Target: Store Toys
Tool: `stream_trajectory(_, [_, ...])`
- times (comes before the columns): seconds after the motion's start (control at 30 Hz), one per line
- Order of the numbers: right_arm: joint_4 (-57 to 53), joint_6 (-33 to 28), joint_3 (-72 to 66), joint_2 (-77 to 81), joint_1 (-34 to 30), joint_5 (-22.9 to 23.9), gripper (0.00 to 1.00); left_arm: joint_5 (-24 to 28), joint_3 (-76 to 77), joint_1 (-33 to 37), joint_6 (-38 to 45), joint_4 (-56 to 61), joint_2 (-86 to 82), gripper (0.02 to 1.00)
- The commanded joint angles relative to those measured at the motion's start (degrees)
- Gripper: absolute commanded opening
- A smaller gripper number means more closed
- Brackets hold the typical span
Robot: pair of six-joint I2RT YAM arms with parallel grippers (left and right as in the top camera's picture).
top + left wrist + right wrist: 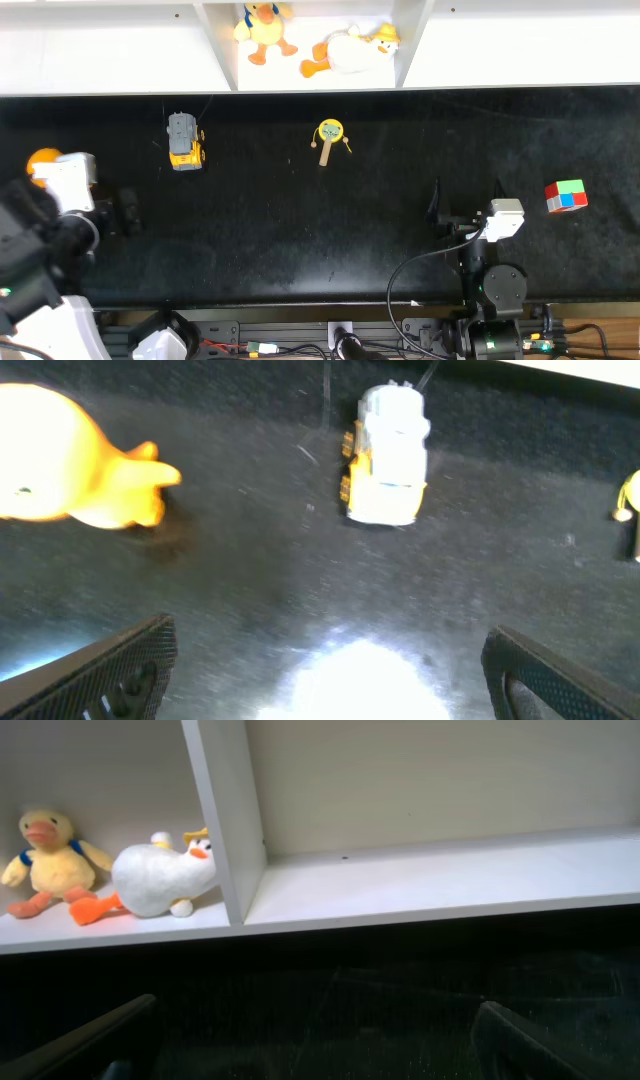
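Two fingers of left gripper [330, 670] spread wide above black mat [300, 230], clamped on nothing. Just ahead of them: truck [388, 455], untouched. Off to one side, near: orange toy [70, 460]. Farther along mat: rattle [329, 135], well apart from both grippers. Right gripper [320, 1045] likewise parted and holding nothing, facing white shelf [420, 880] at mat's far edge. Cube [565, 196] near it, to its right. Seen from right wrist, not from left: yellow duck [42, 855] and white duck [160, 878], side by side in one shelf compartment.
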Motion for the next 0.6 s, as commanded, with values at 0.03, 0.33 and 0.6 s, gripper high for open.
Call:
stream_trajectory(0.03, [0.3, 0.2, -0.7, -0.4, 0.0, 0.3, 0.996, 6.1, 3.2, 7.6, 15.0, 0.2, 2.5, 0.996])
stream_trajectory(0.33, [0.3, 0.2, -0.7, -0.4, 0.0, 0.3, 0.996, 7.5, 3.2, 19.7, 22.6, 7.8, 9.2, 0.998])
stream_trajectory(0.6, [0.3, 0.2, -0.7, -0.4, 0.0, 0.3, 0.996, 7.4, 3.2, 21.4, 22.6, 15.1, 18.3, 0.998])
